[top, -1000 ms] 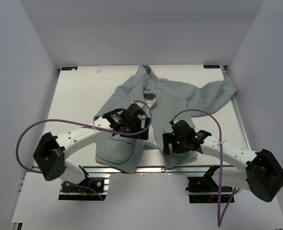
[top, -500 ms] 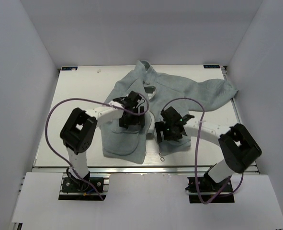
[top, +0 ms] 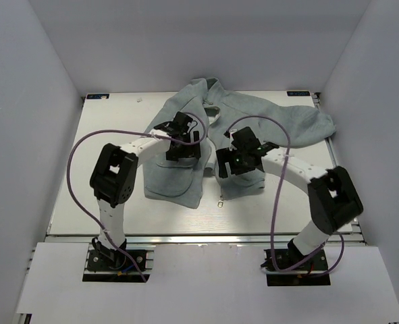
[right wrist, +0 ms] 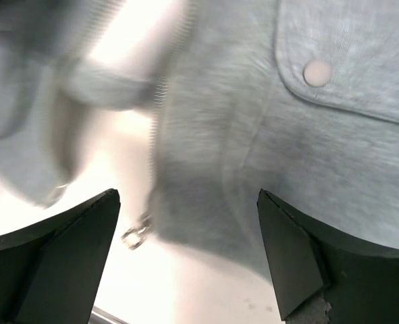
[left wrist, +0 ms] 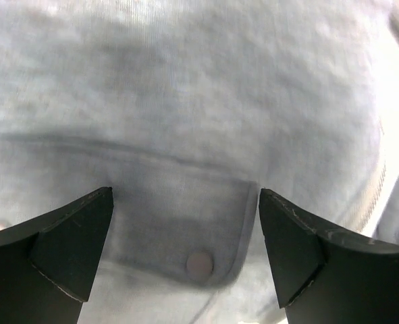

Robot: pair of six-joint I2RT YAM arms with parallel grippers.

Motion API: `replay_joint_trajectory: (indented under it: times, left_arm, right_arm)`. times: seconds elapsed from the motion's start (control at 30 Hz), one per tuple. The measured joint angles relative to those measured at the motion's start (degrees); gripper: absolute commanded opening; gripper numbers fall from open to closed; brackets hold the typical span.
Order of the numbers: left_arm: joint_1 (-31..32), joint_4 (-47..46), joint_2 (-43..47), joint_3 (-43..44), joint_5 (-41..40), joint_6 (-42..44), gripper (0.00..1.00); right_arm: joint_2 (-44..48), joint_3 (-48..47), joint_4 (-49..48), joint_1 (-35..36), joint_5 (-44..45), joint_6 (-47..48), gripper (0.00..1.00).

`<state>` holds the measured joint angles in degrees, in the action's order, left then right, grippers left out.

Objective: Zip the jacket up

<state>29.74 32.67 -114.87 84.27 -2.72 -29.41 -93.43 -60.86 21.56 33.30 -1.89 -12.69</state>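
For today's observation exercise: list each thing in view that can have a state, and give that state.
jacket: unzipped, spread front up
zipper: open, its two sides apart
pocket flap: folded down
left hand: open, holding nothing
right hand: open, holding nothing

Seemingly a lab; white booth walls [top: 44,67] enclose table [top: 111,135].

walls [top: 192,40]: plain white, three sides | table [top: 111,135]: pale top, metal rail [top: 185,237] at near edge
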Motion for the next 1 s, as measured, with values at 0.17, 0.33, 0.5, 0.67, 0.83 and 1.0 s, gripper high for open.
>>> replay_joint_trajectory:
  times: [0.17, 0.33, 0.5, 0.67, 0.83, 1.0]
  left_arm:
    - [0.0, -0.35, 8.74, -6.1, 0.13, 0.9, 0.98]
    - [0.0, -2.1, 22.27, -14.6, 0.42, 0.02, 0.98]
    - [0.0, -2.69, 32.5, -23.82, 1.14, -1.25, 0.98]
    - [-0.02, -2.32, 35.41, -28.0, 1.2, -2.38, 0.98]
    - [-0.02, -1.73, 36.46, -29.11, 1.16, -3.19, 0.98]
    - [0.0, -1.66, 36.44, -29.11, 1.11, -3.21, 0.98]
  right_arm:
    - [11.96, 4.11, -0.2, 1.46, -2.1, 1.22, 0.88]
    - [15.72, 9.57, 1.2, 4.31, -3.45, 1.22, 0.84]
    - [13.33, 11.72, 3.39, 4.35, -3.48, 1.14, 0.82]
    - [9.42, 11.54, 3.3, 4.72, -1.9, 0.92, 0.77]
    - [4.76, 11.45, 2.71, 5.2, 0.31, 0.48, 0.76]
    - [3.91, 10.51, 1.25, 5.73, 1.97, -0.42, 0.74]
